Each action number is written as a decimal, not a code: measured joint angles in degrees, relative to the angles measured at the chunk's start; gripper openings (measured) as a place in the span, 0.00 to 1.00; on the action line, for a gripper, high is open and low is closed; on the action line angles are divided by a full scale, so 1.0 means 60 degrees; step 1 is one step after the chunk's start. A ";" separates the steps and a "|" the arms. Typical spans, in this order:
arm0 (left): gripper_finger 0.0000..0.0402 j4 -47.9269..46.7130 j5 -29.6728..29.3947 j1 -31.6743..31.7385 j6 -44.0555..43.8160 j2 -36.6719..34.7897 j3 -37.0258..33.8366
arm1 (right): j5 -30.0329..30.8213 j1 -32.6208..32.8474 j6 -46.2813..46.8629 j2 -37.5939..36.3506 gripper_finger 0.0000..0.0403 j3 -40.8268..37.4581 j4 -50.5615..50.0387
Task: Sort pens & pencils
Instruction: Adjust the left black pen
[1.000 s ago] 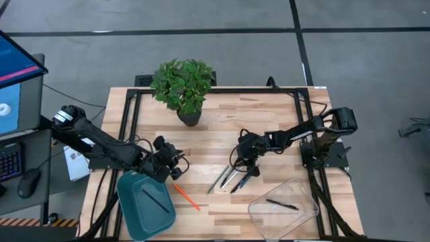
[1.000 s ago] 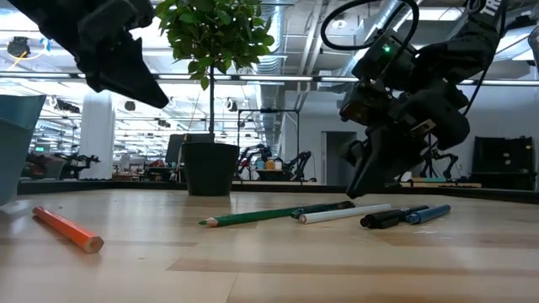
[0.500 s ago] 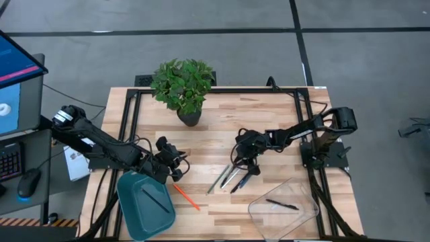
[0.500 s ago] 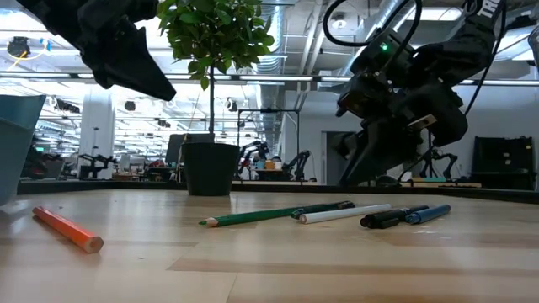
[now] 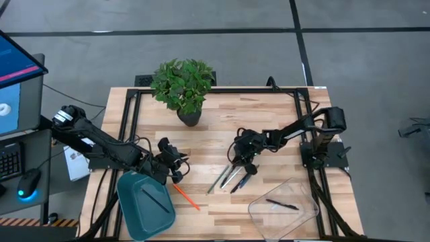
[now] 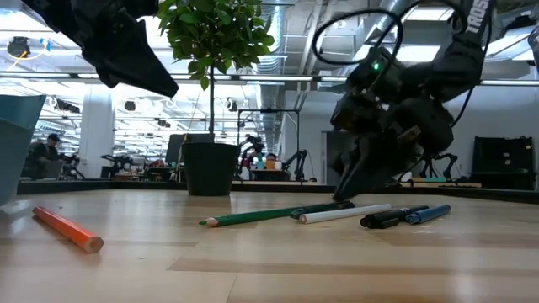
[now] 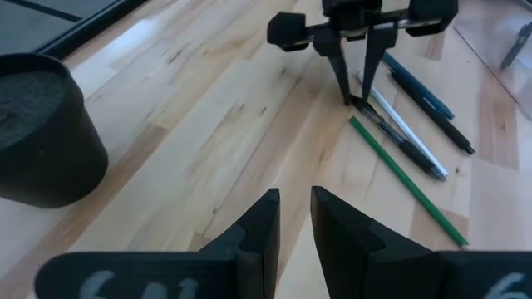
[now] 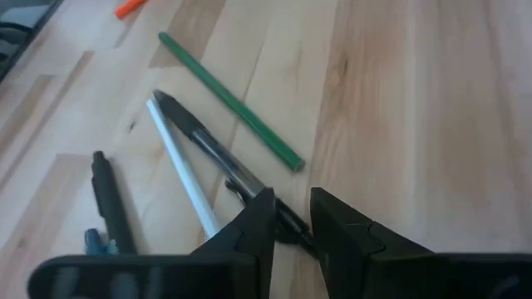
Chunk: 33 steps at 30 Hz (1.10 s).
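The right hand (image 5: pixel 240 161) is lowered to the tabletop (image 5: pixel 269 121) at the upper end of a cluster of pens and pencils. Its fingers (image 8: pixel 253 224) are seen in the right wrist view set a narrow gap apart, straddling the end of a dark clear-barrelled pen (image 8: pixel 208 149); whether the pen is actually pinched cannot be told. Just beside that pen a white pen (image 8: pixel 183 170) is laid, and on its other side a green pencil (image 8: pixel 229 104). A black pen (image 8: pixel 108 199) and a blue pen (image 8: pixel 96 243) are found a little farther off in the same cluster. In the low view the same fingers (image 6: pixel 349 181) are seen reaching down to the tabletop behind the green pencil (image 6: pixel 253 217).

The left hand (image 5: pixel 176 167) is held above the tabletop near the teal tray (image 5: pixel 127 198), its fingers (image 7: pixel 262 224) a narrow gap apart with nothing between them. An orange pencil (image 5: pixel 187 197) is laid on the tabletop just beside the tray, and one dark pen (image 5: pixel 154 199) is lying inside it.

A clear tray (image 5: pixel 306 208) is set at the near right corner, with a black pen (image 5: pixel 282 204) inside. A potted plant (image 5: pixel 183 84) is placed at the far side of the tabletop.
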 joint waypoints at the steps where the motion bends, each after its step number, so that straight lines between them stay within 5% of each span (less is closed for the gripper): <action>1: 0.16 -0.0001 0.0040 0.0004 -0.0002 0.0000 0.0000 | -0.0041 -0.0001 0.0005 0.0111 0.26 0.0070 0.0046; 24: 0.16 -0.0067 0.0265 0.0001 -0.0156 0.0000 0.0000 | -0.0838 0.0285 0.0467 0.0375 0.26 0.0392 -0.0175; 33: 0.16 -0.0071 0.0298 0.0001 -0.0260 0.0000 0.0004 | 0.0643 0.0364 0.0335 0.0359 0.26 0.0416 -0.0007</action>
